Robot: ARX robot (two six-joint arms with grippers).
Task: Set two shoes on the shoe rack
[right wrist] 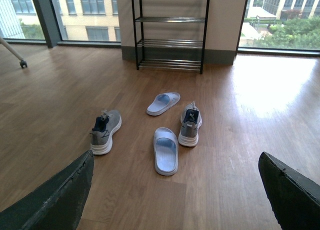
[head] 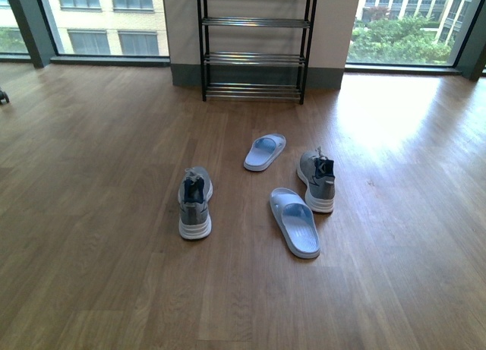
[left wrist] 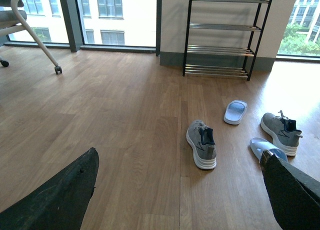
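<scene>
From the front, neither arm showed. The two shoes stood on the wooden floor (head: pixel 91 175), well apart from the shoe rack (head: pixel 254 59) at the far wall, heels towards us. The left-hand shoe (head: pixel 195 203) stood alone. The right-hand shoe (head: pixel 317 181) had the near slipper (head: pixel 295 222) just beside it and the far slipper (head: pixel 265 152) close by.

At the left wrist, the left gripper (left wrist: pixel 178 157) was spread wide with nothing in it, hanging above the floor with the left-hand shoe ahead of it.

At the right wrist, the right gripper (right wrist: pixel 176 159) was likewise wide open and held nothing. It looked down on the near slipper and the right-hand shoe.

We judged each shoe light. The knit upper looked soft enough to give under a squeeze, and the thick white sole stiffer. The firmest hold seemed to be across the sole's sides at midfoot, or over the padded heel collar. The loose laces might snag on the rack's rods.
</scene>
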